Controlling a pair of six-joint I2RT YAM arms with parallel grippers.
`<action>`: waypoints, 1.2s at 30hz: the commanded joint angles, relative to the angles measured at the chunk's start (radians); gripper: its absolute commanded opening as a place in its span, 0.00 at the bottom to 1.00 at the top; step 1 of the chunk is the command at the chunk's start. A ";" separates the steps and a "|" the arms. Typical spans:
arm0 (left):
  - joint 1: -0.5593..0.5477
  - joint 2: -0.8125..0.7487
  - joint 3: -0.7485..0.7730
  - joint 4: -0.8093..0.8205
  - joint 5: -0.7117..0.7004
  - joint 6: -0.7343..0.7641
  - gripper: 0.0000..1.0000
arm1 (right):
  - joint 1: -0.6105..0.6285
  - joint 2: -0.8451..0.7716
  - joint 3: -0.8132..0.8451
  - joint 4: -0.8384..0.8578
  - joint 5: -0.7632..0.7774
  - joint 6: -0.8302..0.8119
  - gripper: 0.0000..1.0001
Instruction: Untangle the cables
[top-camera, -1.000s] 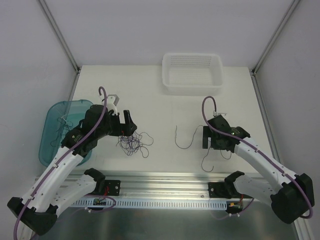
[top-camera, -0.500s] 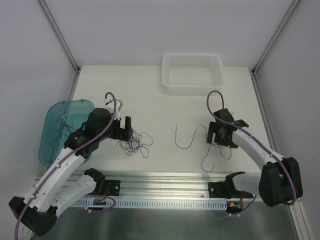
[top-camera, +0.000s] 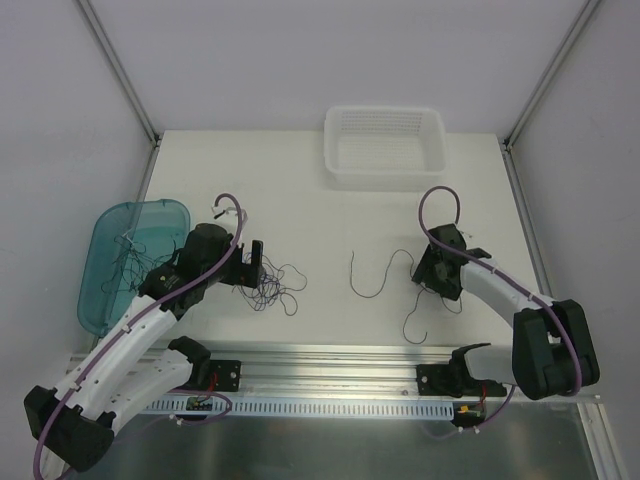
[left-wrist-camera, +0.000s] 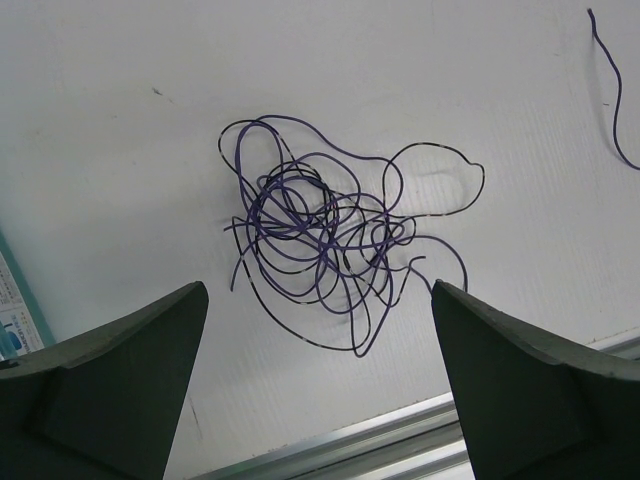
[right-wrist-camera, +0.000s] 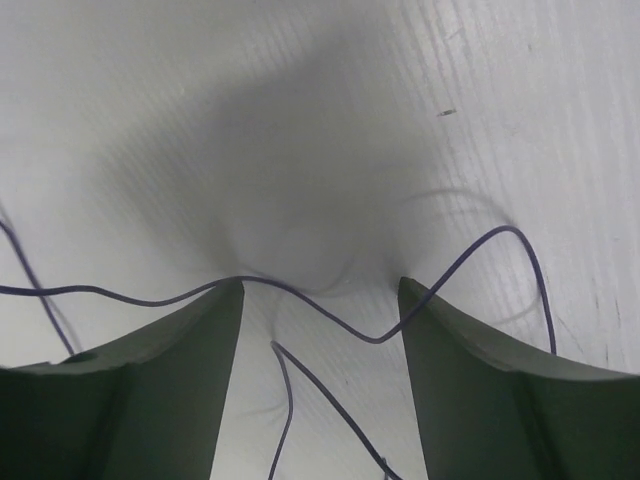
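Note:
The cables are thin dark purple and black wires. A knotted clump (top-camera: 266, 286) (left-wrist-camera: 320, 240) lies on the white table left of centre. My left gripper (top-camera: 246, 266) (left-wrist-camera: 318, 292) hovers just above and near it, open, nothing between its fingers. A loose strand (top-camera: 372, 290) curves across the middle of the table, and another (top-camera: 412, 325) trails toward the front. My right gripper (top-camera: 432, 278) (right-wrist-camera: 320, 286) is down at the table surface, jaws apart, with a loose strand (right-wrist-camera: 345, 325) crossing between the fingertips and a second strand (right-wrist-camera: 285, 400) lying nearer in the gap.
A white mesh basket (top-camera: 385, 178) stands at the back of the table. A teal tray (top-camera: 98, 270) at the left edge holds a few more strands (top-camera: 126, 250). An aluminium rail (top-camera: 330, 356) runs along the front edge.
My right gripper has dropped to the table over the loose strand and its jaws have narrowed. My left gripper has shifted a little over the clump and stays open.

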 joint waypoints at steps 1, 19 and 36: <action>0.012 -0.012 -0.007 0.029 -0.032 0.013 0.95 | -0.005 0.027 -0.010 0.060 0.025 0.055 0.65; 0.024 0.005 -0.004 0.029 -0.014 0.010 0.95 | 0.010 -0.106 0.140 -0.063 0.024 -0.039 0.01; 0.038 0.007 -0.005 0.030 -0.014 0.004 0.95 | 0.024 0.118 0.968 -0.051 -0.102 -0.299 0.01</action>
